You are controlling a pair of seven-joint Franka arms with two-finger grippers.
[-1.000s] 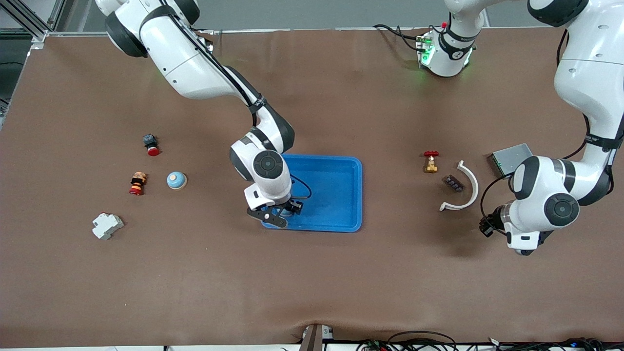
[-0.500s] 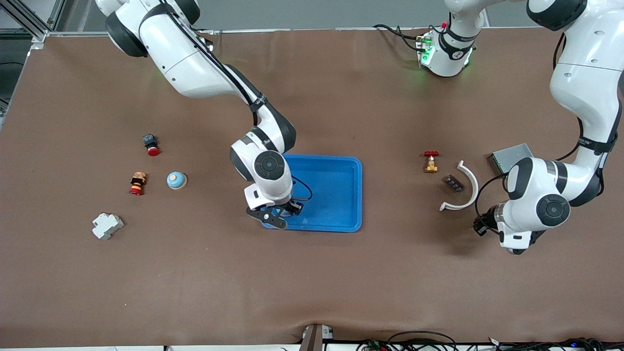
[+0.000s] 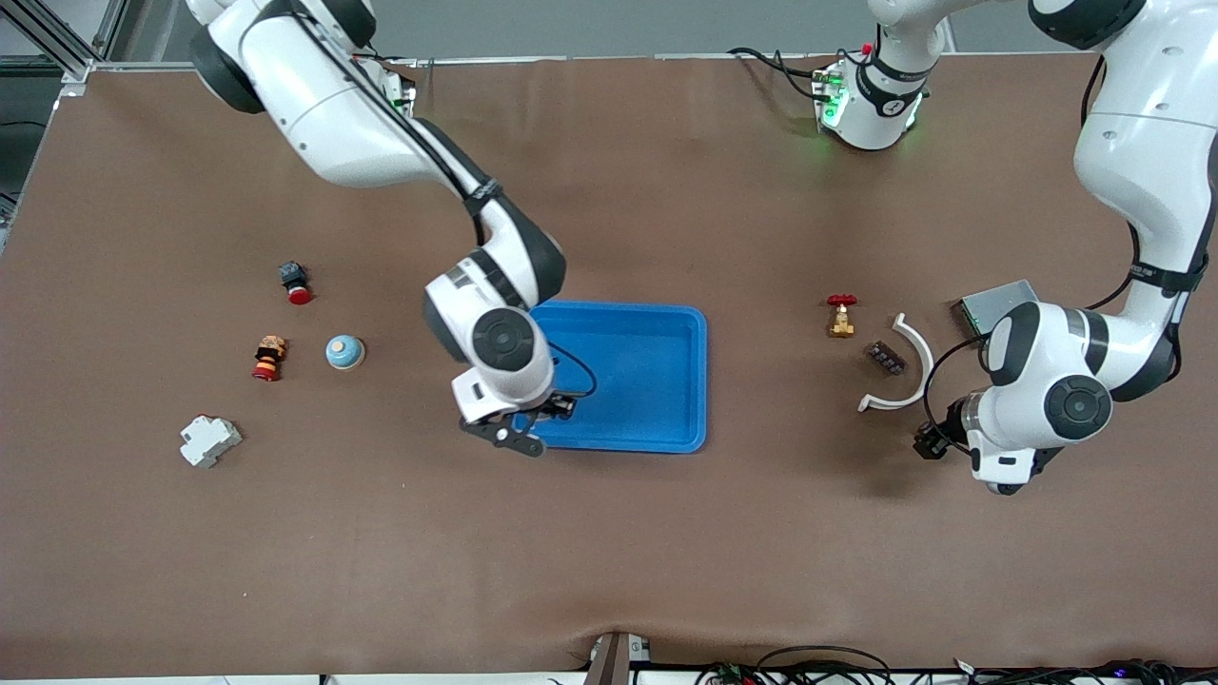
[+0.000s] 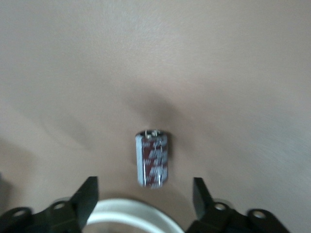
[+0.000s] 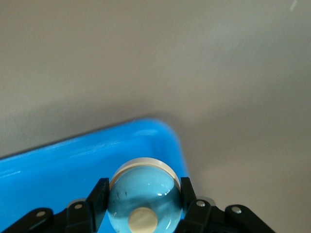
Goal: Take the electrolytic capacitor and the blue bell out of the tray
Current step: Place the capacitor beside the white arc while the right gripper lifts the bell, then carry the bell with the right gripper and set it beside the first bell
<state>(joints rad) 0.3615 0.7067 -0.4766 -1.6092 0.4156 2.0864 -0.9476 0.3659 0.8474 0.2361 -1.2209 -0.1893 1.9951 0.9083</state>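
Now the right gripper (image 5: 144,206), clamped on the blue bell (image 5: 145,196), should clear the tray (image 3: 666,381) rim toward nine o'clock; the left gripper (image 4: 146,204) stands open over the capacitor (image 4: 152,159).

A brown table (image 3: 609,552) carries a blue tray (image 3: 657,381) mid-table. Toward the right arm's end lie a red button (image 3: 295,283), striped piece (image 3: 268,358), blue bell (image 3: 344,352) and white block (image 3: 209,440); toward the left arm's end, a valve (image 3: 841,316), white arc (image 3: 904,376), grey plate (image 3: 994,306) and capacitor (image 4: 152,158).
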